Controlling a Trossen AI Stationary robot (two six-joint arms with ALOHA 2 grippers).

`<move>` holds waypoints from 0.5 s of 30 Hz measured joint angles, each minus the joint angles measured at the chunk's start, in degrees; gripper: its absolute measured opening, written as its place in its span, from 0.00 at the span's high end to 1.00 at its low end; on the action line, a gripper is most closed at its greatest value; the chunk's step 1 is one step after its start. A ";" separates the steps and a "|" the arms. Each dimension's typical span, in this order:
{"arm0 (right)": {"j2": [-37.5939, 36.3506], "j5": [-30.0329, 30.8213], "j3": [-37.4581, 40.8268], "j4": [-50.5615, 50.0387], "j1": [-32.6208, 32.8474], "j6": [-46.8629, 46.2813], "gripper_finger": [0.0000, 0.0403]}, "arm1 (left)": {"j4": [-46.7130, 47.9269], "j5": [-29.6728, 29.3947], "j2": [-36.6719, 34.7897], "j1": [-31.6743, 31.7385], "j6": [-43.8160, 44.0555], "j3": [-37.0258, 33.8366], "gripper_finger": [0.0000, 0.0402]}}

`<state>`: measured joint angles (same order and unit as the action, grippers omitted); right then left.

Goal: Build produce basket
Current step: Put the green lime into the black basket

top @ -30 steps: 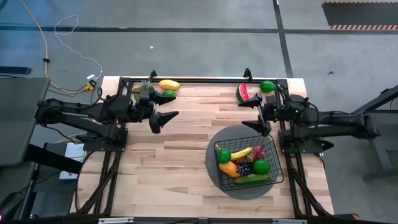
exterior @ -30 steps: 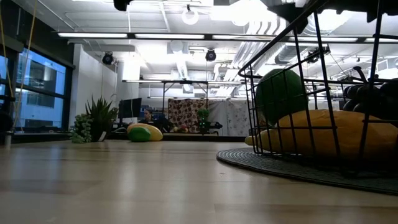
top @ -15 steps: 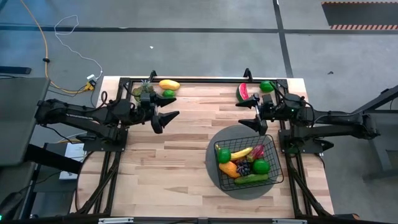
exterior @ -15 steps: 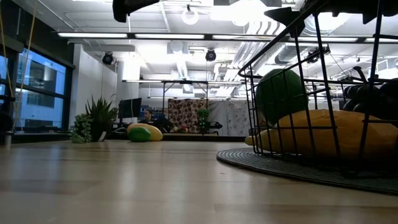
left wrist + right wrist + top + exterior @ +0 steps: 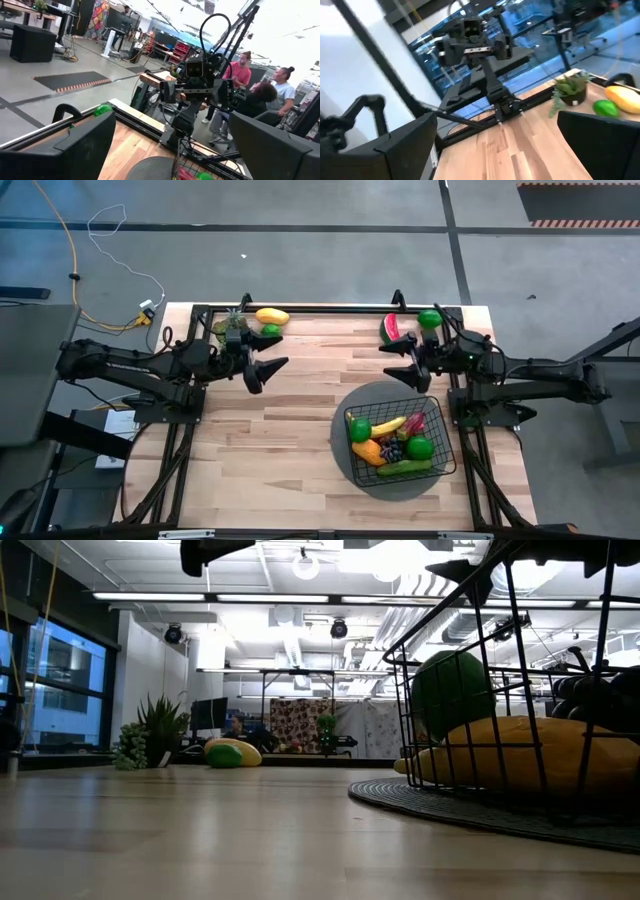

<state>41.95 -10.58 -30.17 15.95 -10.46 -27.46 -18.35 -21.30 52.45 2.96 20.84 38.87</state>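
The black wire basket (image 5: 400, 438) stands on a round grey mat (image 5: 345, 465) at the table's near right. It holds produce: a banana (image 5: 388, 425), two limes (image 5: 419, 447), a mango (image 5: 368, 450), grapes (image 5: 392, 450), a pink dragon fruit and a cucumber (image 5: 405, 467). A watermelon slice (image 5: 391, 329) and a lime (image 5: 429, 318) lie at the far right edge. A yellow fruit (image 5: 271, 316) and a lime (image 5: 270, 330) lie at the far left. My left gripper (image 5: 263, 374) and right gripper (image 5: 405, 366) hover open above the table, pointing level at each other, with nothing between their fingers.
A small green toy plant (image 5: 232, 325) stands at the far left beside the yellow fruit. A black frame (image 5: 320, 308) runs along the table's far edge. Bare wood lies between the two grippers and left of the mat. People (image 5: 260, 90) stand beyond the table's right side.
My left gripper has sunk a little toward the table and then kept still. My right gripper has rolled about its own pointing line without leaving its place. Both stay open. The basket and the produce have not moved.
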 joint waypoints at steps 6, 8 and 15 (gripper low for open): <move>0.00 7.56 0.00 -0.48 -0.02 -10.42 0.02 | 0.00 -0.58 0.00 0.00 0.03 0.00 0.06; 0.07 11.59 0.00 -1.09 0.00 -15.09 0.02 | 0.00 -0.58 0.00 0.00 0.02 0.00 0.06; 4.68 24.06 -4.08 -8.52 -3.40 -27.56 0.02 | -0.08 -0.57 0.00 0.00 0.10 0.00 0.06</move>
<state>46.64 13.49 -34.25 7.43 -13.86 -55.03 -18.43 -21.87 52.45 2.96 20.94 38.87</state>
